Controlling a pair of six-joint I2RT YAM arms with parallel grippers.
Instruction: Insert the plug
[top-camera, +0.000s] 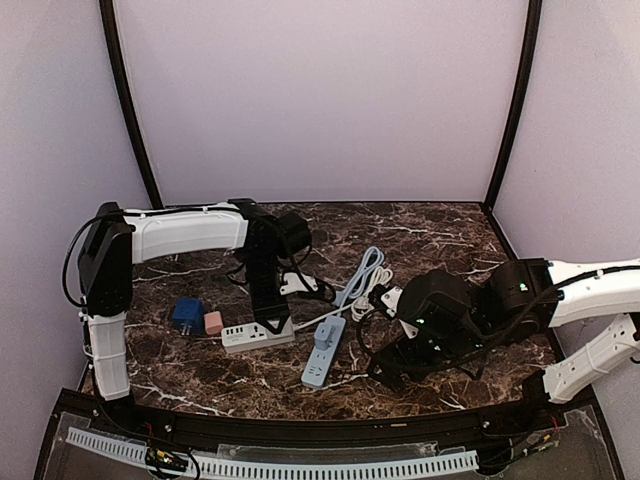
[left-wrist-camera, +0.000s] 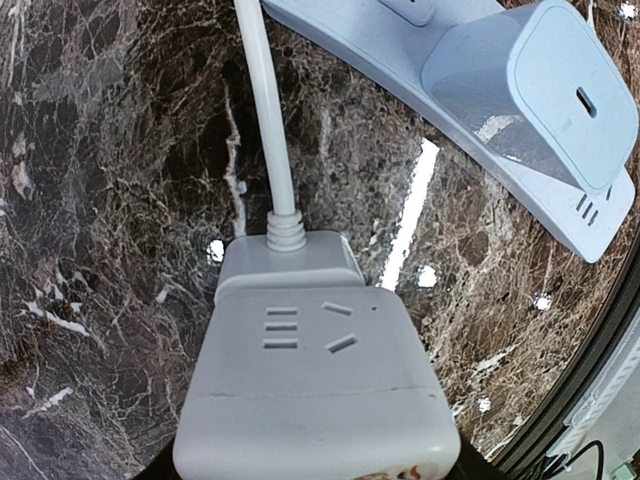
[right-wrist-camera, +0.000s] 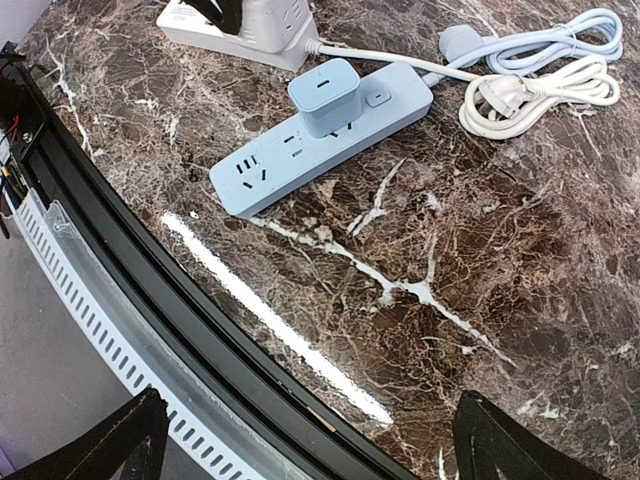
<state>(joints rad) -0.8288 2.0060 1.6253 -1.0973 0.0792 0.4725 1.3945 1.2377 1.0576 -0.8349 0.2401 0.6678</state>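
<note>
The white power strip (top-camera: 258, 334) lies left of centre on the marble. My left gripper (top-camera: 272, 318) comes down on its right end and is shut on a white plug adapter seated in it. In the left wrist view that adapter (left-wrist-camera: 310, 380) fills the space between the jaws, sockets up, the strip's cord (left-wrist-camera: 265, 110) running away. To its right lies a light blue power strip (top-camera: 323, 352) with a blue charger plug (right-wrist-camera: 323, 95) seated in it, also the charger plug (left-wrist-camera: 545, 90). My right gripper (right-wrist-camera: 315, 440) hangs open over bare marble near the front edge, its fingertips (right-wrist-camera: 120, 440) holding nothing.
A dark blue cube adapter (top-camera: 186, 313) and a pink one (top-camera: 213, 322) sit left of the white strip. Coiled white and blue cables (right-wrist-camera: 540, 70) with their wall plugs lie behind the blue strip. The black table rim (right-wrist-camera: 150, 300) runs close under the right gripper.
</note>
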